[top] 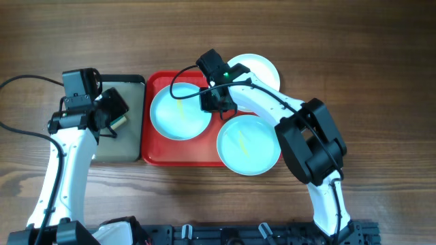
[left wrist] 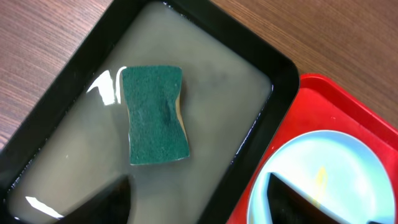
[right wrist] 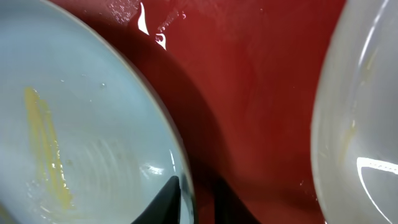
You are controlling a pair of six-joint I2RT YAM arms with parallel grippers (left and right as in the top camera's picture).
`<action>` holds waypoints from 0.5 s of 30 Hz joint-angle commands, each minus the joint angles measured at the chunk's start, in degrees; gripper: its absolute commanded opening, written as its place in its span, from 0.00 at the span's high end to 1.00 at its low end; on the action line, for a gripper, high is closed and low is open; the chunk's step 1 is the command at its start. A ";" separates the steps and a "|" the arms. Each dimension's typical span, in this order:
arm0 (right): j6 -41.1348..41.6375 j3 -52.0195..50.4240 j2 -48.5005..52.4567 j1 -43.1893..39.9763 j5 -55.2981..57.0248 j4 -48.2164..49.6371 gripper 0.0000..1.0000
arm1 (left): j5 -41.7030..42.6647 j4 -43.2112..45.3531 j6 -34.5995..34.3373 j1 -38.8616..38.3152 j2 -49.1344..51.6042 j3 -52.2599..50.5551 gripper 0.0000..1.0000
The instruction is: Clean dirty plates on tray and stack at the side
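The red tray [top: 158, 154] holds a pale aqua plate [top: 176, 116] with a yellow smear. A second smeared aqua plate [top: 248, 144] lies over the tray's right front corner. A white plate [top: 259, 69] sits at the tray's back right. My right gripper [top: 216, 102] is at the first aqua plate's right rim. In the right wrist view its fingers [right wrist: 198, 199] are closed on the rim of that plate [right wrist: 87, 124], above the tray floor [right wrist: 249, 74], with the white plate [right wrist: 360, 124] to the right. My left gripper [left wrist: 199, 202] is open and empty over the black tray.
A black tray [left wrist: 280, 81] of murky water stands left of the red tray [left wrist: 323, 87] and holds a green sponge [left wrist: 154, 115]. The aqua plate [left wrist: 329, 168] shows at the lower right of the left wrist view. Bare wooden table surrounds both trays.
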 commanded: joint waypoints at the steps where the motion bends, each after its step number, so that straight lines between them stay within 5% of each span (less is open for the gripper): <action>1: 1.55 -0.55 1.05 -0.02 -1.01 0.22 0.95 | -2.82 0.52 -2.97 0.35 0.66 0.76 0.43; 11: 1.55 -0.55 1.05 -0.02 -1.01 0.11 0.96 | -4.92 8.37 -3.39 2.60 16.90 0.72 0.55; 15: 1.60 -0.55 1.05 -0.02 -1.01 0.61 0.96 | -12.57 9.46 -3.39 2.67 18.69 0.72 0.60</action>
